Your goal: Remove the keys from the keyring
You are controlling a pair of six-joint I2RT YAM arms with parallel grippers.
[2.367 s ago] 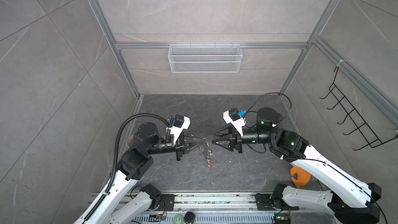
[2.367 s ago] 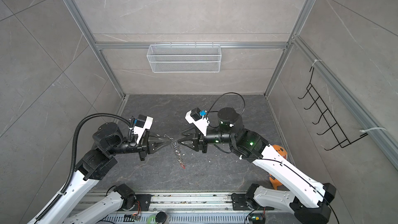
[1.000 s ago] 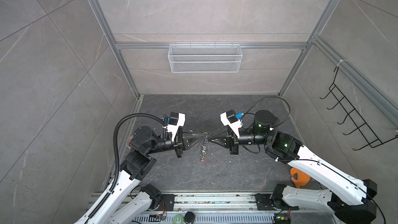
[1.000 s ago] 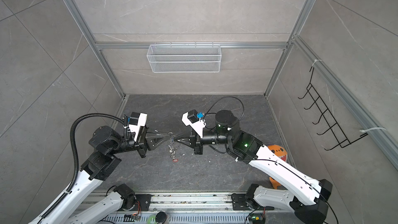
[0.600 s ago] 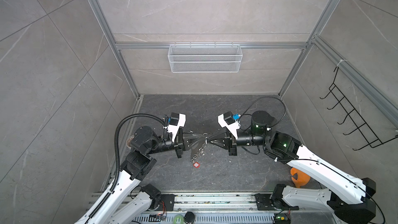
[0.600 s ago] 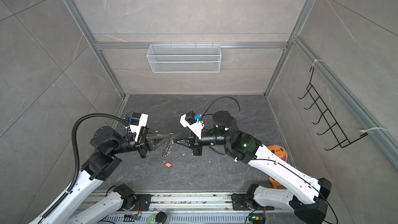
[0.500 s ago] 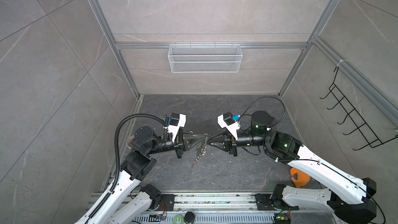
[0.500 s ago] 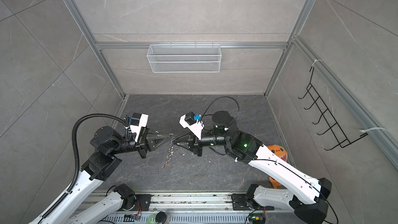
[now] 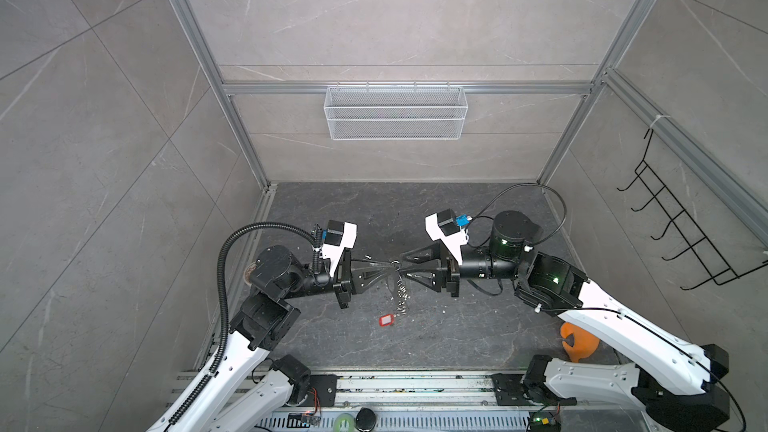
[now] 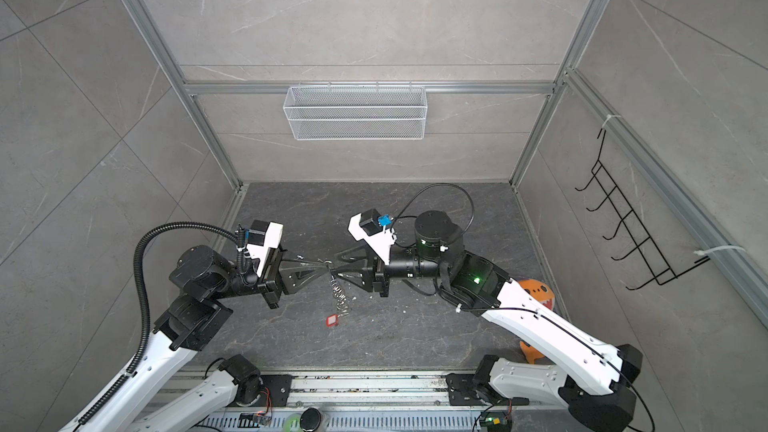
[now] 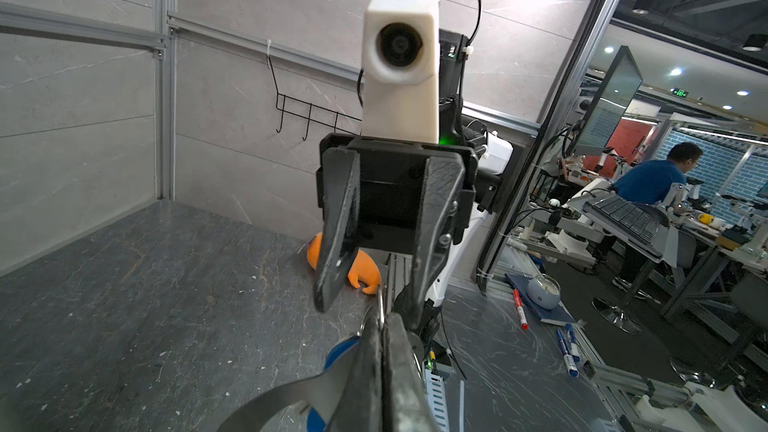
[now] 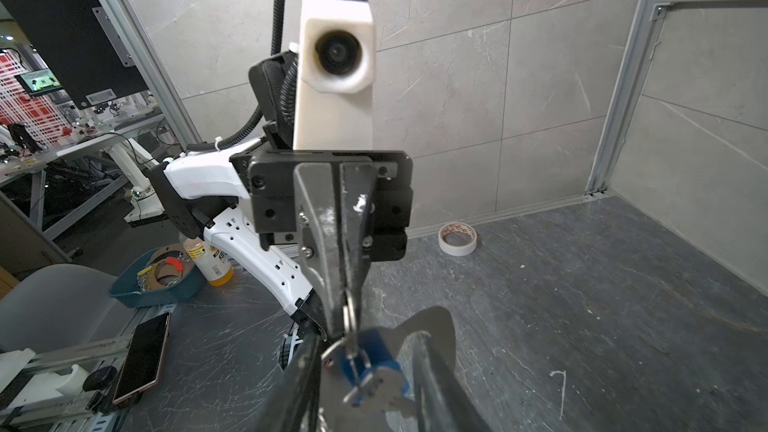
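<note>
The keyring (image 9: 400,293) is pinched in the closed left gripper (image 9: 392,274), its red key (image 9: 386,320) hung below; the right gripper (image 9: 402,266) is held with jaws apart.

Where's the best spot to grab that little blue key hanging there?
Grip the blue key by its plastic body, its broadest flat part. Probably come from the side of the right gripper, opposite the left gripper pinching the keyring, closing across the flat faces.

The keyring (image 9: 400,290) is bright polished metal, its silvery links catching the light. The blue key (image 12: 382,351) has a smooth plastic body, and so does the red key (image 9: 386,320). The bench (image 9: 457,326) is matt, dark and stone-like, scuffed and scratched.
</note>
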